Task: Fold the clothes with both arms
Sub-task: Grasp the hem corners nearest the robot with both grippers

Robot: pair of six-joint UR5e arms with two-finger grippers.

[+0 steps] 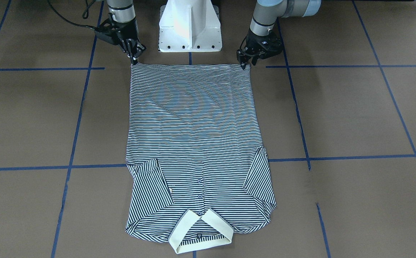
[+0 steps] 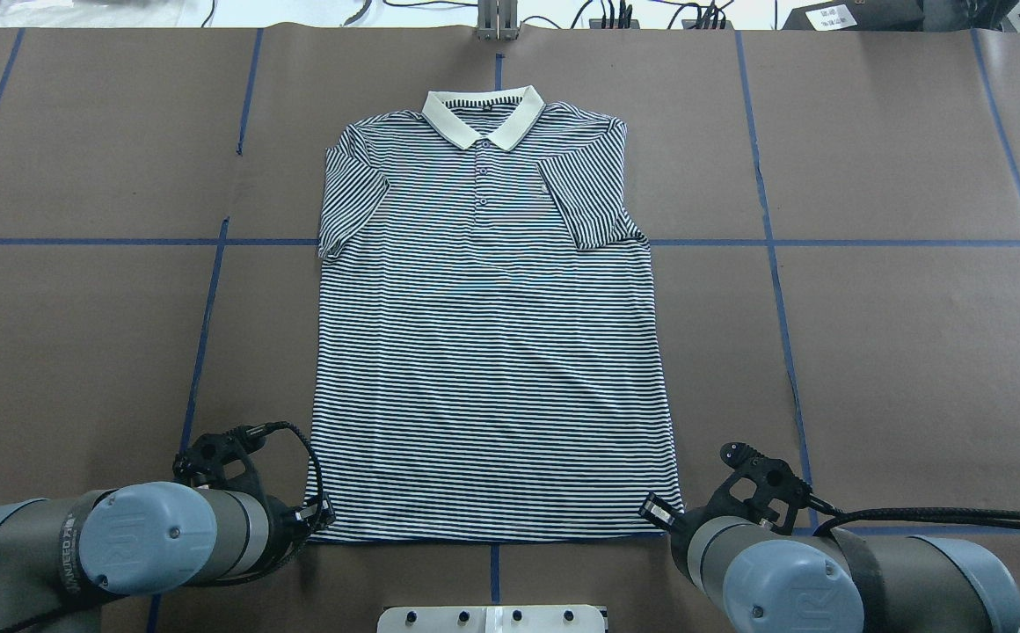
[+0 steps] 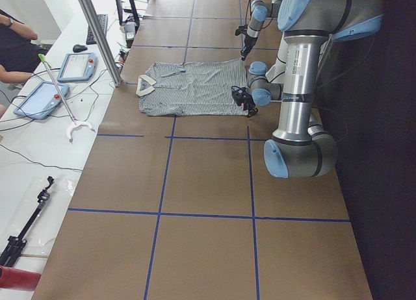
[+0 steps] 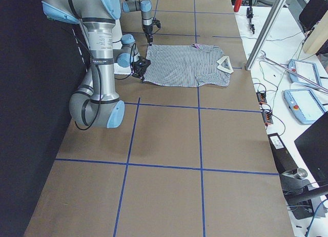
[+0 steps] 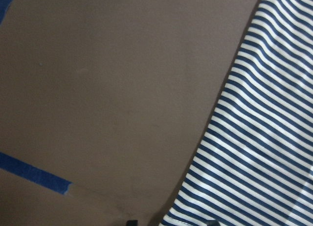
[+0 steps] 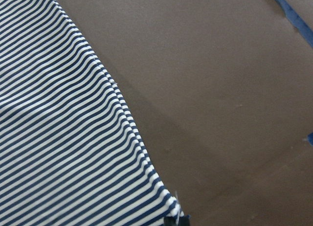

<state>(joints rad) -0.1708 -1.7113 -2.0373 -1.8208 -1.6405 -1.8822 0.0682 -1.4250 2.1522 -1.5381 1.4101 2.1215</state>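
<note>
From the front-facing camera, the striped polo shirt (image 1: 193, 118) lies flat and face up on the brown table (image 1: 355, 114), collar toward the operators and hem toward the robot. The right gripper (image 1: 133, 61) and left gripper (image 1: 245, 63) each sit at a hem corner. The right fingers have clamped the cloth; the left are still closing.

Overhead, both sleeves lie folded in over the chest, so the step in hand looks like carrying the hem up to the collar (image 2: 479, 119). Done well, both corners rise together and level, with the hem kept taut between them (a slack middle would drag and wrinkle).

The side views add nothing on the grip. Each wrist view shows the shirt's side edge running diagonally to a hem corner at the frame's bottom edge.

A joint cap (image 2: 123, 532) on the left arm (image 2: 53, 545) carries the UR mark. The chest logo (image 2: 543, 189) and neck label (image 1: 199, 235) are too small to read.
</note>
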